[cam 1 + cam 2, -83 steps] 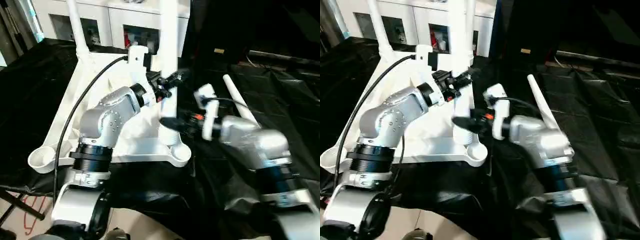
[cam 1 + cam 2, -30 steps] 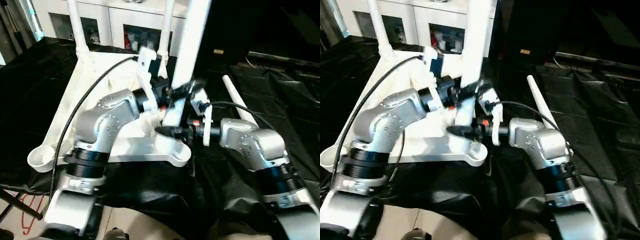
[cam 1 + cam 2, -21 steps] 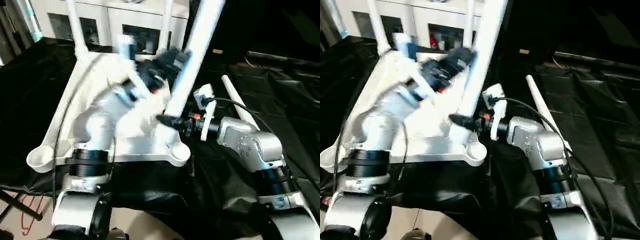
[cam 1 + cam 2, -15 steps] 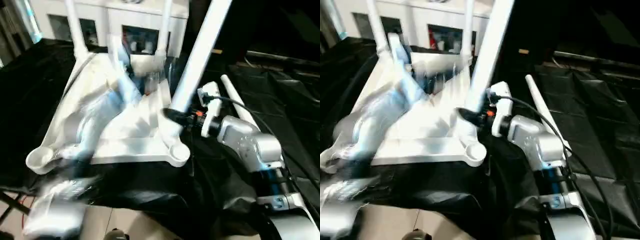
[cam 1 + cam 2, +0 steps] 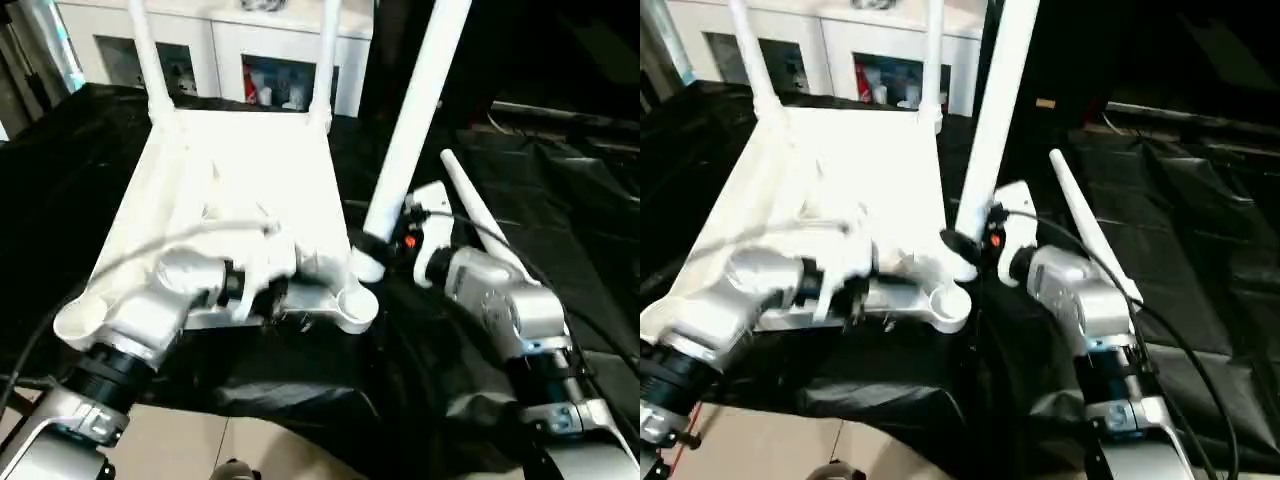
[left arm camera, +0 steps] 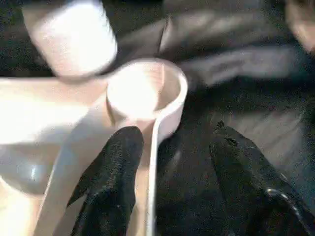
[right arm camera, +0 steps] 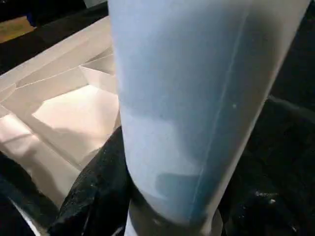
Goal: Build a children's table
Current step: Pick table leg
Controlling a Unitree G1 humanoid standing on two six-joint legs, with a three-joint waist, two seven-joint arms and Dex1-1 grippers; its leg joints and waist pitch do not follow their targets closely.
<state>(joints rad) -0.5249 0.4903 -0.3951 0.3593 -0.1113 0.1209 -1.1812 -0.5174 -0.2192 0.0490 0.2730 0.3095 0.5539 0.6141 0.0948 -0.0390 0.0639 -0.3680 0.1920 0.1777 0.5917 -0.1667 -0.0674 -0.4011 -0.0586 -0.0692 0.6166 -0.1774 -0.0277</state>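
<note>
White plastic tabletop point(image 5: 240, 190), ribbed underside up, on black sheeting point(image 5: 560, 200); two legs stand at its far corners, a loose leg point(image 5: 470, 205) lies to the right. Right gripper point(image 5: 365, 250) pinches a tilted leg point(image 5: 410, 120) near the empty near-right socket point(image 6: 147, 93). Left wrist view: left gripper point(image 6: 170, 172) spread, straddling the tabletop's edge at that socket. No legible writing.
</note>
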